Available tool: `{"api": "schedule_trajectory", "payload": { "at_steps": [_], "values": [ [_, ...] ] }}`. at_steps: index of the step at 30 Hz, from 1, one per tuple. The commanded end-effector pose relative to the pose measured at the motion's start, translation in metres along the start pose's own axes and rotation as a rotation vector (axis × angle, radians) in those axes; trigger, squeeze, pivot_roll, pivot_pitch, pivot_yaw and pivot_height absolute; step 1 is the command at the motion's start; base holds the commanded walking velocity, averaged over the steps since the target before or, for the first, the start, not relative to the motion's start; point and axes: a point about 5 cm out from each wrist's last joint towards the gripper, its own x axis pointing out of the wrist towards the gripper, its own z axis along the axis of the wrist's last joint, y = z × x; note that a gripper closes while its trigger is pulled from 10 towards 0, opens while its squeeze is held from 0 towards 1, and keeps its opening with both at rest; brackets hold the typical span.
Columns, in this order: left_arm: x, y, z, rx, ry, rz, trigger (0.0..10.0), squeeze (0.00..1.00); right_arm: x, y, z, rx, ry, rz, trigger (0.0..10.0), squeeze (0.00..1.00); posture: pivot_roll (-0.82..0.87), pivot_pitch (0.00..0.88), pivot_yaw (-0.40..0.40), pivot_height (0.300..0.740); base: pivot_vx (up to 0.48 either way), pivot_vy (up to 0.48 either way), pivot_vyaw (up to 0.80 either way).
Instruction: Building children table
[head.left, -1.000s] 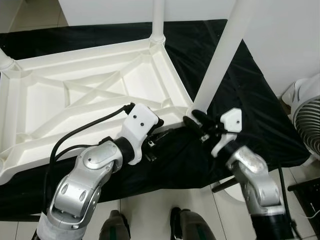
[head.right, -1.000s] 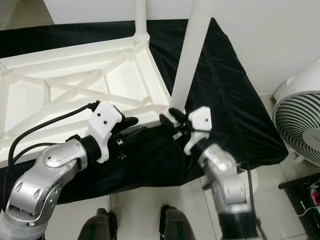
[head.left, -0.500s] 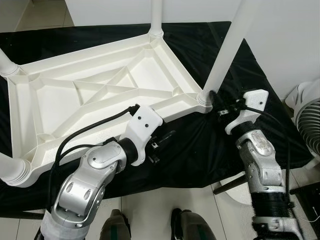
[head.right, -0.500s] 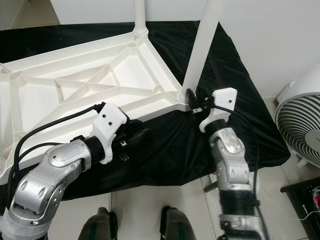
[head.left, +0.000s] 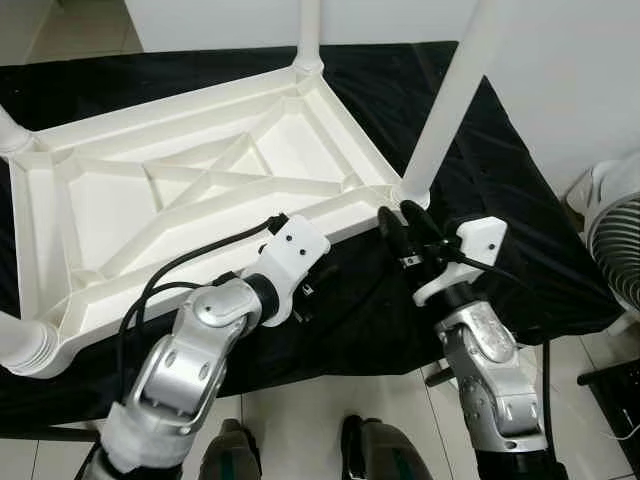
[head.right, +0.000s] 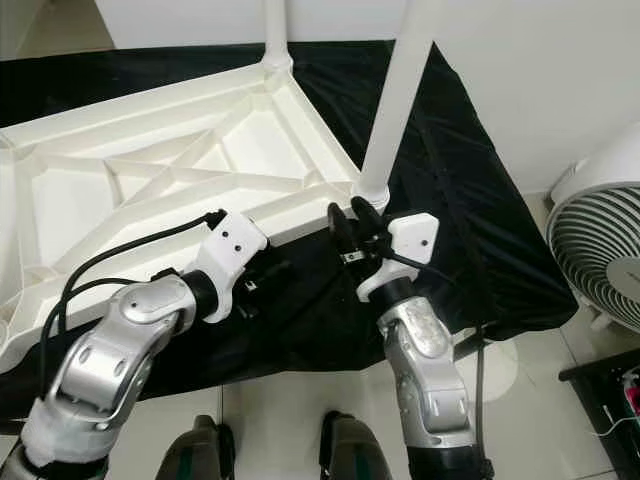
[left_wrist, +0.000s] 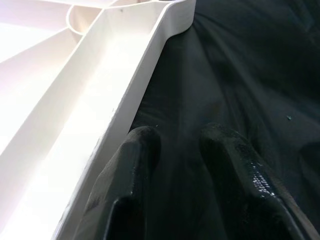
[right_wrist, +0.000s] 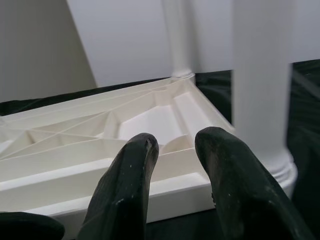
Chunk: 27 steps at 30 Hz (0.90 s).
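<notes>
Upturned on the black-draped surface (head.left: 500, 150), the white children's table (head.left: 180, 190) lies with its ribbed underside up and legs standing from its corners. Half a second ago the right gripper (head.left: 405, 228) was at the base of the near-right leg (head.left: 450, 95); now it is still beside it, fingers slightly apart, empty. The left gripper (head.left: 300, 290) stays beside the near rim. Its wrist view shows fingers (left_wrist: 132, 165) narrowly parted on the cloth, holding nothing. A fan (head.right: 600, 250) stands right.
</notes>
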Motion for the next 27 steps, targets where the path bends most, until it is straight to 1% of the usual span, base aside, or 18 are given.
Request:
{"api": "schedule_trajectory", "payload": {
  "at_steps": [1, 2, 3, 5, 6, 7, 9, 11, 12, 15, 16, 17, 18, 19, 20, 23, 24, 27],
  "values": [
    [-0.001, 0.016, -0.002, 0.007, 0.008, 0.304, 10.0, 0.0, -0.002, -0.001, 0.0, 0.01, 0.003, -0.012, 10.0, 0.0, -0.05, 0.16, 0.019, 0.74, 0.0, 0.0, 0.0],
    [-0.001, 0.016, -0.002, 0.007, 0.008, 0.304, 10.0, 0.0, -0.002, -0.001, 0.0, 0.01, 0.003, -0.012, 10.0, 0.0, -0.05, 0.16, 0.019, 0.74, 0.0, 0.0, 0.0],
    [0.0, 0.021, -0.002, -0.011, -0.005, 0.331, 10.0, 0.0, -0.005, -0.004, 0.0, 0.002, 0.01, -0.026, 10.0, 0.0, -0.05, 0.156, 0.021, 0.74, 0.0, 0.0, 0.0],
    [0.001, 0.032, -0.005, 0.001, -0.008, 0.392, 10.0, 0.0, -0.011, -0.01, -0.001, -0.017, 0.033, -0.064, 10.0, 0.0, -0.06, 0.152, 0.016, 0.74, 0.0, 0.0, 0.0],
    [0.0, 0.037, -0.003, 0.007, -0.025, 0.429, 10.0, 0.0, -0.014, -0.013, -0.002, -0.025, 0.04, -0.079, 10.0, 1.0, -0.06, 0.147, 0.014, 0.74, 0.0, 0.0, 0.0],
    [0.0, 0.04, -0.001, 0.011, -0.036, 0.45, 10.0, 0.0, -0.015, -0.014, -0.002, -0.028, 0.043, -0.087, 10.0, 1.0, -0.06, 0.147, 0.014, 0.74, 0.0, 0.0, 0.0],
    [0.0, 0.041, 0.001, -0.046, -0.06, 0.45, 10.0, 0.0, -0.017, -0.015, -0.002, -0.021, 0.041, -0.1, 10.0, 1.0, -0.06, 0.142, 0.013, 0.74, 0.0, 0.0, 0.0],
    [0.0, 0.04, 0.002, -0.069, -0.071, 0.435, 10.0, 0.0, -0.017, -0.016, -0.003, -0.024, 0.042, -0.11, 10.0, 1.0, -0.06, 0.133, 0.014, 0.74, 0.0, 0.0, 0.0],
    [0.001, 0.039, 0.001, -0.091, -0.081, 0.409, 10.0, 1.0, -0.017, -0.017, -0.004, -0.036, 0.053, -0.125, 10.0, 1.0, -0.06, 0.128, 0.013, 0.74, 0.0, 0.0, 0.0],
    [0.001, 0.037, 0.0, -0.094, -0.087, 0.383, 10.0, 1.0, -0.016, -0.017, -0.006, -0.052, 0.067, -0.14, 10.0, 1.0, -0.06, 0.125, 0.013, 0.74, 0.0, 0.0, 0.0],
    [0.002, 0.037, -0.001, -0.065, -0.064, 0.382, 10.0, 1.0, -0.017, -0.018, -0.008, -0.056, 0.074, -0.146, 10.0, 0.0, -0.06, 0.119, 0.013, 0.74, 0.0, 0.0, 0.0],
    [0.002, 0.037, -0.001, -0.065, -0.064, 0.382, 10.0, 1.0, -0.017, -0.018, -0.008, -0.056, 0.074, -0.146, 10.0, 0.0, -0.06, 0.119, 0.013, 0.74, 0.0, 0.0, 0.0],
    [0.003, 0.035, -0.003, -0.028, -0.043, 0.367, 10.0, 1.0, -0.018, -0.019, -0.01, -0.061, 0.082, -0.153, 10.0, 0.0, -0.06, 0.115, 0.012, 0.74, 0.0, 0.0, 0.0],
    [0.005, 0.033, -0.006, 0.009, -0.028, 0.347, 10.0, 0.0, -0.019, -0.02, -0.011, -0.064, 0.089, -0.159, 10.0, 0.0, -0.05, 0.107, 0.015, 0.74, 0.0, 0.0, 0.0],
    [0.006, 0.031, -0.008, 0.03, -0.02, 0.332, 10.0, 0.0, -0.02, -0.021, -0.012, -0.065, 0.092, -0.162, 10.0, 0.0, -0.05, 0.107, 0.015, 0.74, 0.0, 0.0, 0.0],
    [0.006, 0.027, -0.009, -0.005, -0.032, 0.282, 10.0, 0.0, -0.021, -0.024, -0.012, -0.071, 0.094, -0.175, 10.0, 0.0, -0.06, 0.098, 0.019, 0.74, 0.0, 0.0, 0.0],
    [0.005, 0.021, -0.006, -0.045, -0.075, 0.217, 10.0, 0.0, -0.021, -0.03, -0.011, -0.081, 0.091, -0.197, 10.0, 0.0, -0.06, 0.092, 0.025, 0.74, 0.0, 0.0, 0.0],
    [0.004, 0.02, -0.004, -0.05, -0.091, 0.207, 10.0, 0.0, -0.021, -0.032, -0.01, -0.083, 0.089, -0.208, 10.0, 0.0, -0.06, 0.092, 0.025, 0.74, 0.0, 0.0, 0.0]
  ]
}}
